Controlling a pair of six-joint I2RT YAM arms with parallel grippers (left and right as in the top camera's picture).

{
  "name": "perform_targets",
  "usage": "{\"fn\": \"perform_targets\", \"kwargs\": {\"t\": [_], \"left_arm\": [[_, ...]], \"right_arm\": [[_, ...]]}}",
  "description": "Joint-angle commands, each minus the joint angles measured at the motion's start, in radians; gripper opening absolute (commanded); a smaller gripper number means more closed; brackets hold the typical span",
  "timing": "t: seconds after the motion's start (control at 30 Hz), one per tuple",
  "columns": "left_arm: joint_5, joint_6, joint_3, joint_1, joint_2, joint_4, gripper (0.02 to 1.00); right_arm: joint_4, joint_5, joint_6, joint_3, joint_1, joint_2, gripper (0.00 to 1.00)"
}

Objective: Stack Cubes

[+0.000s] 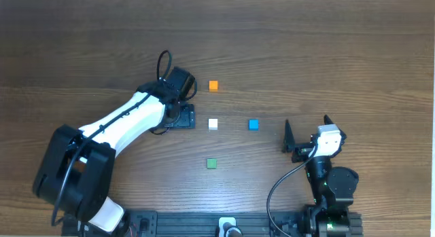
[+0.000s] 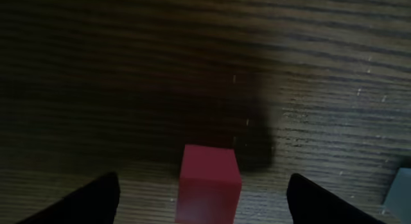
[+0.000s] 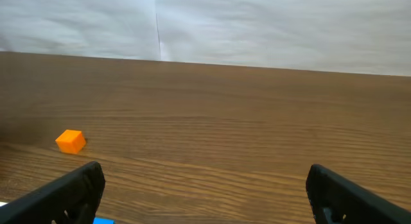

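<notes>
A red cube (image 2: pixel 209 182) sits right up close, on the table (image 1: pixel 353 47), between the two fingers of the left gripper (image 2: pixel 202 185). Those fingers are spread wide, one on each side of the red cube. I see a gap on both sides, so they are not pinching it. This gripper is just beside the white cube (image 1: pixel 213 123), on the left arm's side of it. No cube is on top of another one, so I think the stacking has not begun and all of it is left to do. The orange cube (image 1: pixel 213 85) lies past the white cube, farther from the arms. The blue cube (image 1: pixel 253 124) lies near the white cube, on the right arm's side. The green cube (image 1: pixel 211 163) lies on the other side of the white cube, toward the arms. The right gripper (image 1: pixel 307 132) is well apart from the white cube, out past the blue one. Its fingers are spread wide too, and they hold nothing.
</notes>
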Motion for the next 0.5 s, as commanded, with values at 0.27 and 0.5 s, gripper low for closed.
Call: {"fn": "perform_targets", "kwargs": {"t": [0.27, 0.5], "left_arm": [[-0.008, -0.013, 0.016, -0.006, 0.030, -0.003, 0.680], [-0.008, -0.010, 0.016, -0.007, 0.032, -0.003, 0.601]], "right_arm": [[-0.004, 0.007, 0.010, -0.005, 0.006, 0.001, 0.993], [-0.004, 0.007, 0.010, -0.005, 0.006, 0.001, 0.993]]}}
